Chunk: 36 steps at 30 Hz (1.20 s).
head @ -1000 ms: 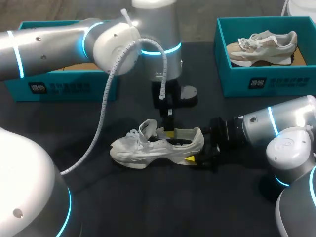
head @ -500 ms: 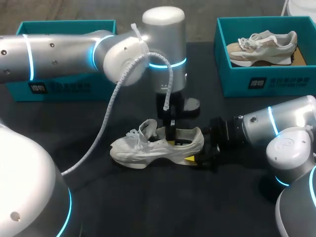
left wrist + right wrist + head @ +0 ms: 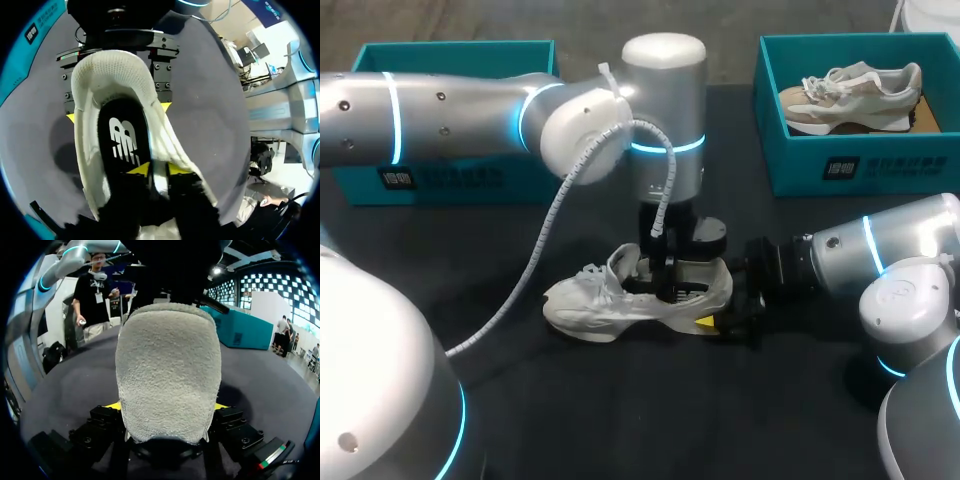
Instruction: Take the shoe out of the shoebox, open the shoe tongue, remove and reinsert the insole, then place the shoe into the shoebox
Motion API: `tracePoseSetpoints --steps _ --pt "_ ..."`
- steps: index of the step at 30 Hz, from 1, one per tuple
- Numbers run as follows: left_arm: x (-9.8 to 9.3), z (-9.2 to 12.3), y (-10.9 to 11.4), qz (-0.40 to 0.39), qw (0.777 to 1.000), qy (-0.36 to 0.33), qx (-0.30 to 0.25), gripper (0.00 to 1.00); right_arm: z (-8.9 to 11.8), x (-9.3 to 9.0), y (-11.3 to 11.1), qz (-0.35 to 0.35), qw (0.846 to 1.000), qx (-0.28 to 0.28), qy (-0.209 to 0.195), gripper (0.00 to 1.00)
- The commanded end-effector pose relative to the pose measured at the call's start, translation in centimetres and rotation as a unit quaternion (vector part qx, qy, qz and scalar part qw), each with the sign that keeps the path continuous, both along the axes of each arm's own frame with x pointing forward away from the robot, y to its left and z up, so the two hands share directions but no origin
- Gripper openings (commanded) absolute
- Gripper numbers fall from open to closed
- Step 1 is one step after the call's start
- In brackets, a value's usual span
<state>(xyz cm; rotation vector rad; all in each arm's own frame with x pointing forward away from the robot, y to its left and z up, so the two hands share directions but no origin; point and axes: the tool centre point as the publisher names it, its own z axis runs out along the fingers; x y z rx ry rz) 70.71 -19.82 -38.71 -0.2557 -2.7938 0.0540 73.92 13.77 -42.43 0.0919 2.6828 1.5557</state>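
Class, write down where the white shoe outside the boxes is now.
In the head view, the white shoe lies on the table, centre, heel clamped by the right gripper, left gripper down in its opening.

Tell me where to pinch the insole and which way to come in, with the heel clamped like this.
Take the black insole by its heel-end edge, coming straight down through the collar opening. It lies flat inside the shoe, and only that rear stretch shows. The right gripper clamps the heel from behind, so a lift upward should be steady.
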Motion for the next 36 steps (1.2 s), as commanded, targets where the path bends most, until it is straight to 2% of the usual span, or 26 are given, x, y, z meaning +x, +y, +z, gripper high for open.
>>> tracePoseSetpoints --steps 1,4,8,10,11,12,13,19,20,22,23,25,31,36 --pt "-0.1 -0.7 -0.3 -0.003 1.000 -0.002 0.002 0.85 -0.2 -0.3 0.1 -0.001 1.000 -0.003 0.000 0.00" --pt "-0.1 -1.0 -0.3 -0.009 1.000 -0.010 0.001 0.93 -0.2 -0.3 0.1 -0.001 1.000 -0.003 0.000 0.00" --pt "0.1 -1.7 -0.2 -0.014 1.000 -0.020 0.008 0.88 -0.2 -0.3 0.1 -0.001 1.000 -0.003 0.000 0.00" --pt "0.2 -1.9 -0.2 -0.014 1.000 -0.027 0.005 0.62 -0.2 -0.3 0.1 -0.001 1.000 -0.003 0.000 0.00" --pt "0.4 -2.0 -0.2 -0.012 0.999 -0.031 0.005 0.57 -0.2 -0.3 0.1 -0.001 1.000 -0.003 0.000 0.00" --pt "0.5 -2.1 -0.2 -0.011 0.999 -0.035 0.004 0.58 -0.2 -0.3 0.1 -0.001 1.000 -0.003 0.000 0.00" --pt "0.6 -2.2 -0.2 -0.011 0.999 -0.035 0.003 0.49 -0.2 -0.3 0.1 -0.001 1.000 -0.003 0.000 0.00" --pt "0.8 -2.6 -0.1 -0.013 0.998 -0.054 0.006 0.31 -0.2 -0.3 0.1 -0.001 1.000 -0.003 0.000 0.00" --pt "0.7 -2.7 -0.1 -0.014 0.998 -0.060 0.007 0.21 -0.2 -0.3 0.1 -0.001 1.000 -0.003 0.000 0.00" --pt "0.6 -3.0 -0.1 -0.017 0.998 -0.066 0.013 0.17 -0.2 -0.3 0.1 -0.001 1.000 -0.003 0.000 0.00" --pt "0.6 -3.1 -0.1 -0.017 0.997 -0.070 0.013 0.09 -0.2 -0.3 0.1 -0.001 1.000 -0.003 0.000 0.00" --pt "0.5 -3.2 -0.1 -0.017 0.997 -0.076 0.014 0.00 -0.2 -0.3 0.1 -0.001 1.000 -0.003 0.000 0.00" --pt "0.7 -3.0 0.2 -0.011 0.996 -0.086 0.005 0.00 -0.2 -0.3 0.1 -0.001 1.000 -0.003 0.000 0.00" --pt "1.2 -2.0 0.5 -0.009 0.996 -0.083 0.001 0.00 -0.2 -0.3 0.1 -0.001 1.000 -0.003 0.000 0.00"
